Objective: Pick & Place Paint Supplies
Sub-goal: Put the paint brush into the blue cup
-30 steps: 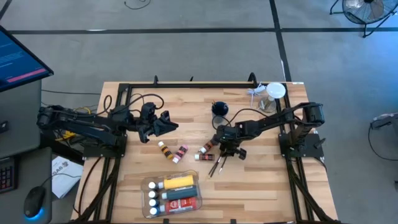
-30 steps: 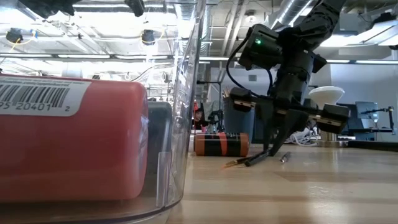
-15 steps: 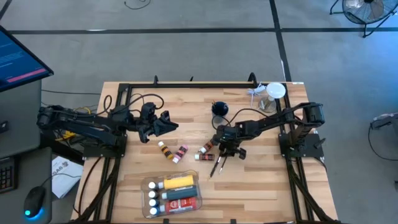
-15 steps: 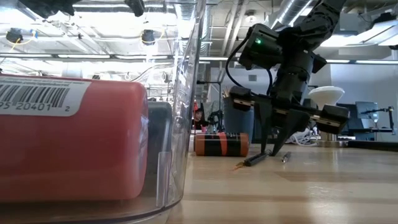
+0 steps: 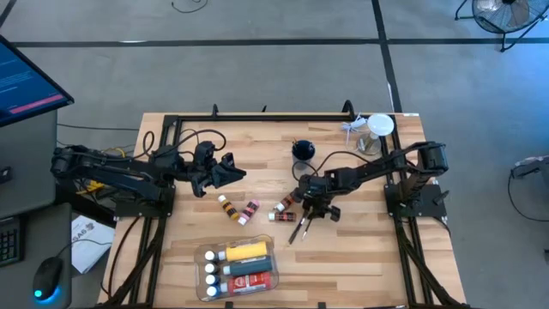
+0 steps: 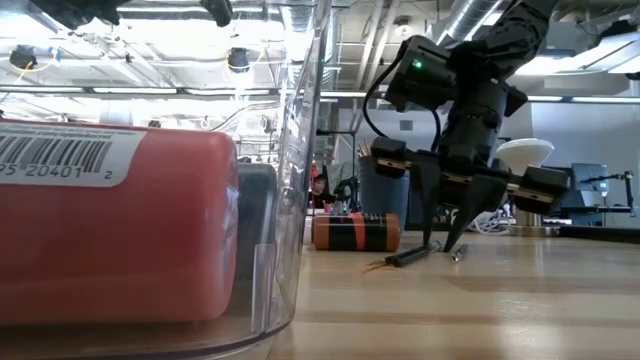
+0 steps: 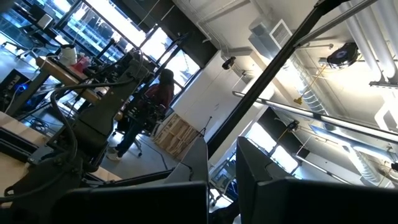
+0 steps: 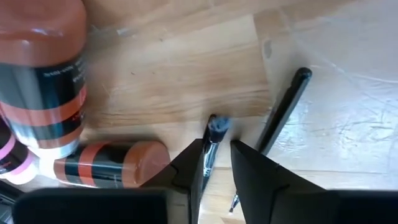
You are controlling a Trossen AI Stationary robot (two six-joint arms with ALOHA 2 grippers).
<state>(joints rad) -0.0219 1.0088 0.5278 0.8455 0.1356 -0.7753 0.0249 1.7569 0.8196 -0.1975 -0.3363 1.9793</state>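
The right gripper points down at the wooden table, its jaws parted a little, one finger on each side of a thin dark-handled brush that lies flat on the wood. In the low view the fingertips stand at the table surface with a clear gap between them, and the brush lies on the boards at their foot. The pictures do not show the fingers pressing the brush. A second dark brush lies just beside the first, on the far side of one finger.

Taking the right gripper as the landmark: two small brown-and-black paint bottles lie just beside it, toward the left arm. Two more small bottles lie farther off in the same direction, near the table's middle. A dark round pot stands near the gripper toward the table's far edge. A clear jar with a white lid stands beyond that, at the far right corner. A clear tray sits toward the near edge and holds a yellow bottle, a red one and white-capped tubes.

The left gripper hangs well apart from the right gripper, over the left half of the table, jaws pressed together and empty.
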